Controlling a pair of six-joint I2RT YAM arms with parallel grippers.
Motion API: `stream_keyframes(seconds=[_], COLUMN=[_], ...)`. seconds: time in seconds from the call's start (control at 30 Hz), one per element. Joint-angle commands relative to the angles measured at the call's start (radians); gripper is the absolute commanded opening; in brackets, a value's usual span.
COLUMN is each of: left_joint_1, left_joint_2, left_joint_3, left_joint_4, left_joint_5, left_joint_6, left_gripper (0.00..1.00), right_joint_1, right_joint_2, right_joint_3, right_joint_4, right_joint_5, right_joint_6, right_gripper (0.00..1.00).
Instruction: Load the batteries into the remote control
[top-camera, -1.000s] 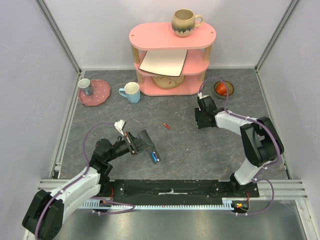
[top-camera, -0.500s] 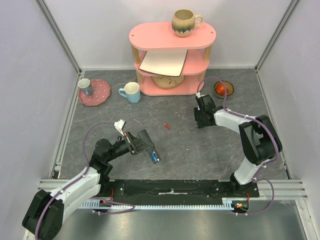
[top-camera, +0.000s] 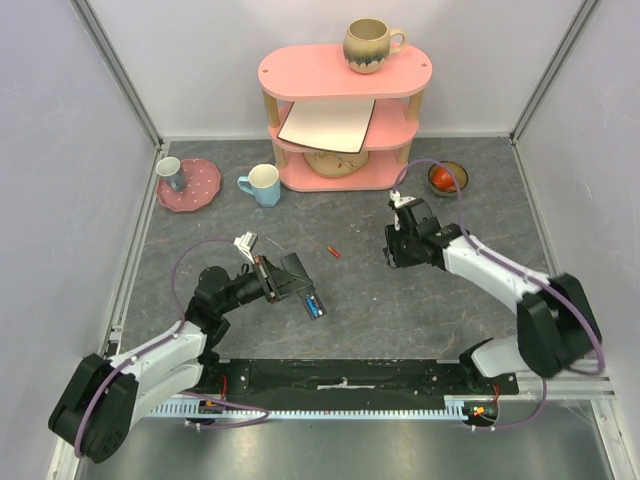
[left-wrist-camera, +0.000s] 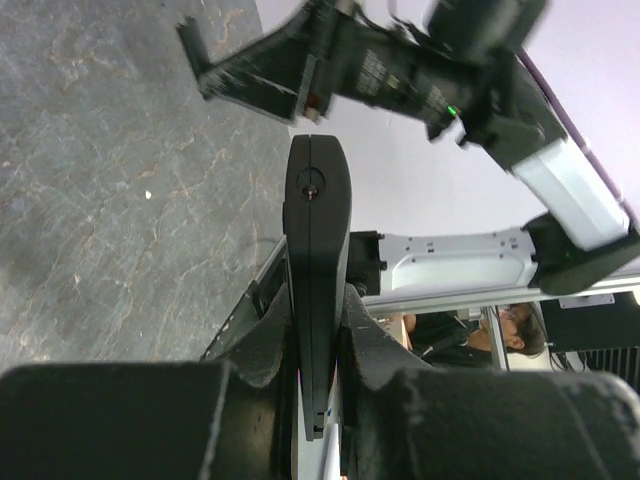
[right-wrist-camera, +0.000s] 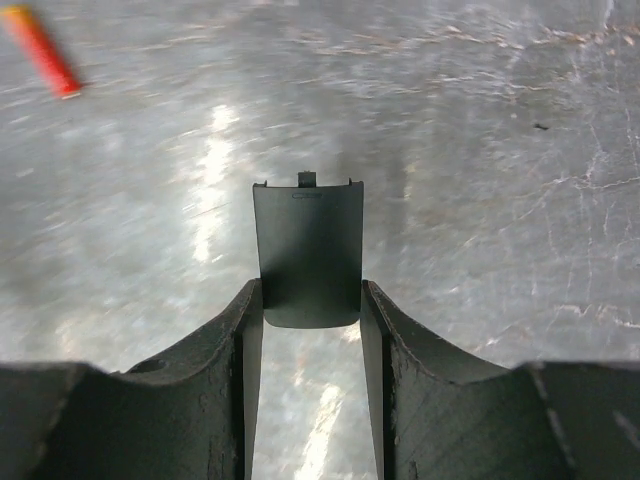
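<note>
Your left end effector (left-wrist-camera: 316, 330) clamps tight on the remote control (left-wrist-camera: 318, 210), raised off the bench (top-camera: 420, 300). Your right end effector (right-wrist-camera: 310, 300) pinches the battery cover (right-wrist-camera: 308, 250). Likely next: bring it to the remote control and fit it over the batteries.

- desk (top-camera: 420, 300): grey, marbled top, pale walls on three sides.
- shelf unit (top-camera: 290, 75): pink, three tiers, oval top, at the far middle of the desk.
- mug (top-camera: 368, 46): beige and brown, upright on the top tier, handle to the right.
- board (top-camera: 328, 125): flat, white, on the middle tier, one corner overhanging the front.
- bowl (top-camera: 335, 162): cream, patterned, on the lowest tier.
- mug, blue (top-camera: 263, 185): cream inside, just left of the shelf unit.
- plate (top-camera: 200, 185): pink, dotted, far left; small grey cup (top-camera: 171, 173) on its left edge.
- small bowl (top-camera: 461, 183): right of the shelf unit, red round thing (top-camera: 440, 178) inside.
- flat black piece (right-wrist-camera: 308, 252): squarish, small tab on its far edge.
</note>
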Motion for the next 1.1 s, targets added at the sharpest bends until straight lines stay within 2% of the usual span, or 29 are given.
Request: stream_keyframes(seconds=[0.0,0.07,0.23,0.53,0.77,1.07], left_joint_1=[-0.003,-0.003,-0.007,-0.069,-0.112,-0.113], left_joint_2=[0.096,0.14,0.287,0.427,0.461,0.5], left_joint_3=[0.079,0.1,0.138,0.18,0.158,0.149], left_joint_4=[0.133,0.162,0.265,0.399,0.477,0.525], left_joint_5=[-0.021,-0.027,-0.05,-0.161,-0.27,-0.264], left_joint_6=[0.041,0.041,0.016,-0.011,-0.03,-0.065], left_gripper=[0.02,0.02,0.02,0.02,0.02,0.02], right_joint_1=[0.096,0.165,0.342,0.572,0.607,0.637], right_joint_2=[-0.199,-0.275,-0.352,-0.279,-0.218,-0.133], right_joint_3=[0.037,0.077,0.189,0.335,0.33,0.383], right_joint_4=[-0.108,-0.171,-0.281,-0.353,-0.317,-0.31], right_joint_5=[-0.027,-0.018,0.008,0.129,0.155,0.178], right_joint_6=[0.024,0.034,0.082,0.111,0.137,0.125], right_gripper=[0.19,0.19,0.18,0.17,0.16,0.16])
